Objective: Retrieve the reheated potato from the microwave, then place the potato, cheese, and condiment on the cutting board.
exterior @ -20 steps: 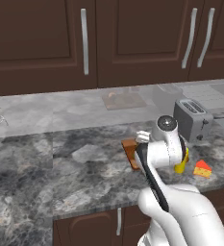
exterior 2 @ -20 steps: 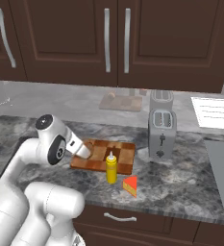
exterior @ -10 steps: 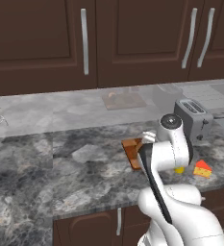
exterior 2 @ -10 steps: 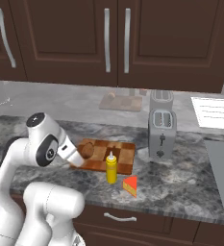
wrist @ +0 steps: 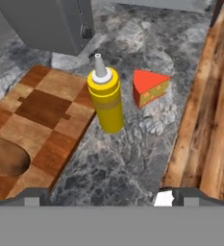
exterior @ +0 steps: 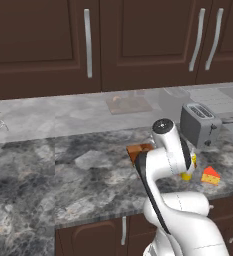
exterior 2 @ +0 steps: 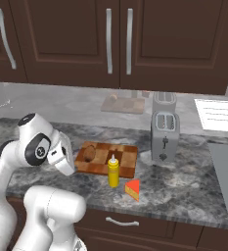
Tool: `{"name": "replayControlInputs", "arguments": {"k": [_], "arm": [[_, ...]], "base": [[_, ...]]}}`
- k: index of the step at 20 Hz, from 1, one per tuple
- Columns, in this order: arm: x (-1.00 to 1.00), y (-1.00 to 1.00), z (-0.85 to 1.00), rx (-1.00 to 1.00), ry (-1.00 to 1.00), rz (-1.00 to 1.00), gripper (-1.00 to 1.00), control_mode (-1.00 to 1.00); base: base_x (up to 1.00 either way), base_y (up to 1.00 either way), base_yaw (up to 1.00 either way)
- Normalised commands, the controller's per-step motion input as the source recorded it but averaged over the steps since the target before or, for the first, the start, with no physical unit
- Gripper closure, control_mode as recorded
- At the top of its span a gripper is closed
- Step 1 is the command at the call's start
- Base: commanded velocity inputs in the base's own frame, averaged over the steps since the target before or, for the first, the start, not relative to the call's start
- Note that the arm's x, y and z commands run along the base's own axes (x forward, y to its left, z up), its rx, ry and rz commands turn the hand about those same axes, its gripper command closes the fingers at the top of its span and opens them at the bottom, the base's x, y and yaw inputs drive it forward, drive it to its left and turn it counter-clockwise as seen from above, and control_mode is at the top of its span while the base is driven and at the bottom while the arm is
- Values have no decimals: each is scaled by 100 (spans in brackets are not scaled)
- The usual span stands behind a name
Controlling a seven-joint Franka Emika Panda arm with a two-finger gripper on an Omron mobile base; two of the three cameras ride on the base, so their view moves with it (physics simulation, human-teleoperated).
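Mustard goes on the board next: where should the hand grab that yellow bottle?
Grip the bottle around its straight round body, below the nozzle, coming in level from the counter-edge side. It stands upright on the counter just off the cutting board, with the cheese apart from it on the other side.

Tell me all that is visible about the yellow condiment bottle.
The condiment bottle is a slim yellow squeeze bottle with a pale pointed nozzle, plastic by its look. It stands upright on the grey marbled counter, close beside the front edge of the checkered cutting board, not on it. The cheese wedge lies nearby, apart from it. Nothing grips it.
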Motion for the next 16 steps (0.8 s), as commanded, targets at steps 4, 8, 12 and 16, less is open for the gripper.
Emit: {"name": "replayControlInputs", "arguments": {"k": [4, 8, 12, 16], "arm": [[-13, -10, -2, -1, -6, -7, -100, -100], [-17, -17, -1, -3, -13, 0, -100, -100], [0, -14, -4, -7, -10, 0, -100, -100], [0, -12, -9, -6, -10, 0, -100, -100]], "base": [[0, 0, 0], [0, 0, 0], [0, 0, 0], [0, 0, 0]]}}
